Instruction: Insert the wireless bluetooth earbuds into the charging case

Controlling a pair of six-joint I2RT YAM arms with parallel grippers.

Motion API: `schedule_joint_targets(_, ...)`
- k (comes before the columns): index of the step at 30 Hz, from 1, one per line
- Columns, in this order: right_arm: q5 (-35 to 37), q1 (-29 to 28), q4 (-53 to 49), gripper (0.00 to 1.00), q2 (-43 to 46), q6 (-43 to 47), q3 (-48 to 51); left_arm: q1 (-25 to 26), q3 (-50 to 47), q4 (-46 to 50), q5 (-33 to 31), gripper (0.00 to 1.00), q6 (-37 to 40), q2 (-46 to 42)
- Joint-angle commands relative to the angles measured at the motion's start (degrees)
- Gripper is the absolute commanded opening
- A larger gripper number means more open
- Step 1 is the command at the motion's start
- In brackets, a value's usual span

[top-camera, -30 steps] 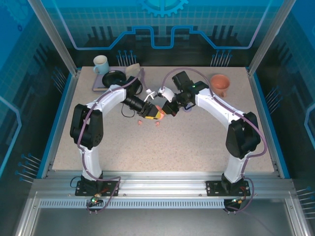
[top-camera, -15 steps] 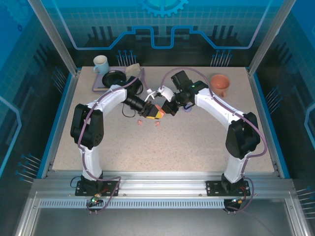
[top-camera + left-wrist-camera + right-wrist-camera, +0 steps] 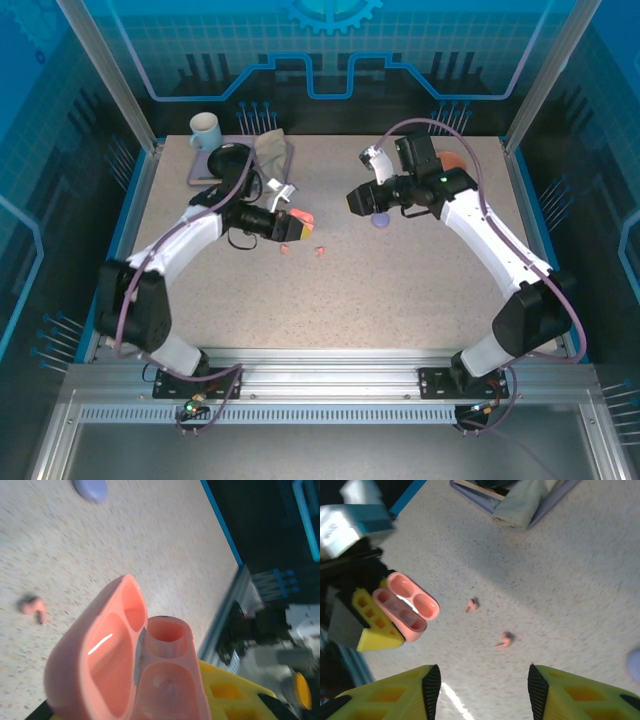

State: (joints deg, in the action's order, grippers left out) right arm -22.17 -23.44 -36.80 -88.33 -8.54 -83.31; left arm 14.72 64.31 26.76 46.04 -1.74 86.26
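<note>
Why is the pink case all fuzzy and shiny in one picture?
Left wrist view: the pink case sits very close to the lens, so it blurs, and a white glare streak shines inside it. Right wrist view: it looks sharper, with a soft shadow band across the table.

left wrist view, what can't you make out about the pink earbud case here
Salmon-pink open plastic charging case: base cut off by the left wrist view's bottom edge; lower socket blurred, so an earbud inside cannot be confirmed.
Lilac rounded object: cropped by the top edge.
Tiny salmon-pink earbud: blurred.
</note>
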Motion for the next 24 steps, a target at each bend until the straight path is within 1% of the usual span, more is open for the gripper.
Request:
schedule_joint_targets(1, 3.18, -3.43, 2.69, 0.54, -1.97, -14.50, 2.94, -0.22, -7.29, -17.60, -13.00, 0.13, -8.48, -8.14)
schedule_joint_targets(4, 9.69, -7.50, 0.93, 0.56, -5.26, -21.02, 0.72, -0.17, -16.12, -27.97, -24.01, 0.12, -12.89, -16.20)
schedule_joint_targets(7, 14.61, -10.36, -1.36, 0.57, -9.78, -27.38, -2.64, -0.13, -23.18, -35.13, -32.10, 0.05, -15.15, -23.39)
schedule_joint_targets(8, 16.53, -11.34, -2.11, 0.58, -11.32, -29.39, -3.54, -0.13, -25.20, -37.27, -34.02, 0.01, -15.71, -25.25)
schedule_joint_targets(9, 17.38, -11.91, -1.99, 0.58, -12.30, -30.57, -4.21, -0.13, -26.80, -39.02, -35.06, 0.00, -16.01, -26.45)
schedule_joint_targets(12, 19.67, -13.36, -2.47, 0.58, -15.83, -34.40, -7.01, -0.04, -31.04, -44.40, -39.34, 0.00, -17.16, -29.41)
schedule_joint_targets(16, 21.21, -15.88, -5.13, 0.58, -22.21, -38.37, -12.90, 0.13, -36.72, -53.21, -44.38, 0.00, -15.72, -32.51)
schedule_joint_targets(20, 23.44, -19.20, -10.10, 0.58, -29.61, -40.99, -21.56, 0.31, -41.26, -61.78, -45.46, 0.00, -12.20, -34.03)
schedule_joint_targets(21, 24.65, -20.16, -11.65, 0.58, -31.54, -41.85, -23.88, 0.31, -41.85, -62.85, -44.78, 0.00, -11.30, -34.14)
schedule_joint_targets(24, 27.43, -22.00, -14.40, 0.58, -36.03, -44.76, -28.82, 0.40, -42.76, -65.85, -38.80, 0.00, -8.14, -34.17)
